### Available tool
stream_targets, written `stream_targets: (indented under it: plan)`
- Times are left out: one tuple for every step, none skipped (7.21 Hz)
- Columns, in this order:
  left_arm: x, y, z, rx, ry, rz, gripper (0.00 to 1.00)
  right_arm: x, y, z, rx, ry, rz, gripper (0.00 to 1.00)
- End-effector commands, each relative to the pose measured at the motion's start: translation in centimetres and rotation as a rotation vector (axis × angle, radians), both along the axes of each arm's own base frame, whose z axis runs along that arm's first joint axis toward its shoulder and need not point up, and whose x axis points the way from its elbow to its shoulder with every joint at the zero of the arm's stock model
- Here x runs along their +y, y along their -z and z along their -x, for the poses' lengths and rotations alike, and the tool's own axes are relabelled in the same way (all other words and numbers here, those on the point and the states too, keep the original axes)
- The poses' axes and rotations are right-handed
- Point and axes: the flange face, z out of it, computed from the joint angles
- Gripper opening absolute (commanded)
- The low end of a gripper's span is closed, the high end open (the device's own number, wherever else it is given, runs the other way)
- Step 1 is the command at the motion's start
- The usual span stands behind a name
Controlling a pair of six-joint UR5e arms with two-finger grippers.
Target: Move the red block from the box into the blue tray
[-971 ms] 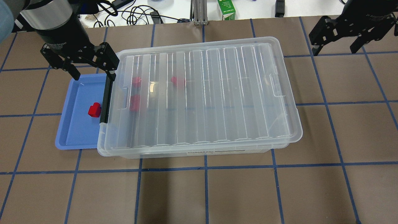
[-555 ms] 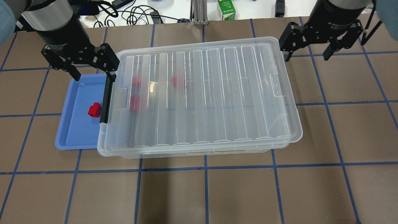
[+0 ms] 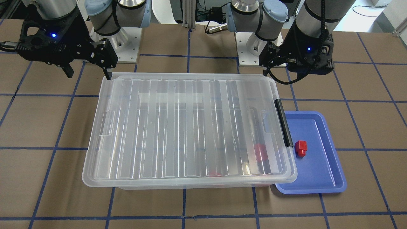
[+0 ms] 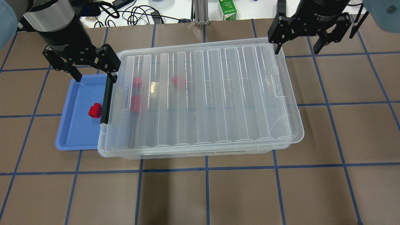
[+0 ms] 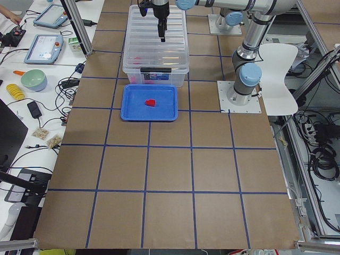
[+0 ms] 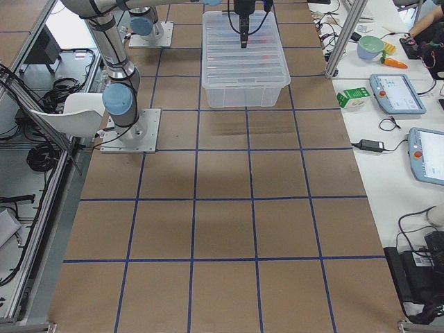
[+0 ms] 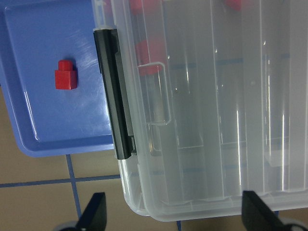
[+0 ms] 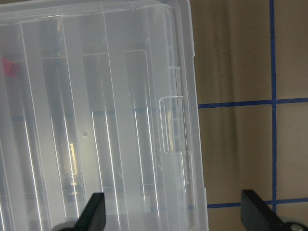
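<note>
The red block [image 4: 94, 110] lies in the blue tray [image 4: 76, 132], apart from both grippers; it also shows in the front view [image 3: 300, 148] and the left wrist view [image 7: 65, 75]. The box [image 4: 206, 93] is shut under its ribbed lid, with the black latch bar [image 4: 106, 100] next to the tray. Other red blocks [image 4: 178, 81] show blurred through the lid. My left gripper [image 4: 94, 76] is open and empty above the tray's far end and the box's latch corner. My right gripper [image 4: 296, 50] is open and empty over the box's far right corner.
A green carton [image 4: 227, 9] and cables [image 4: 134, 14] lie beyond the table's far edge. The two arm bases [image 3: 116, 41] stand behind the box. The tray [image 3: 318, 173] touches the box's latch end. Blue tape lines grid the brown table.
My right gripper has moved left from the far right edge to the box's far right corner. My left gripper, the red block and the box have stayed put.
</note>
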Motion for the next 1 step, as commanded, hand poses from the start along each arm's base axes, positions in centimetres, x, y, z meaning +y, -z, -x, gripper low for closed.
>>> stream_targets:
  plan:
    - [-0.02,0.08,0.08,0.001,0.001,0.000,1.00,-0.08,0.15,0.04,0.007,0.001,-0.003,1.00]
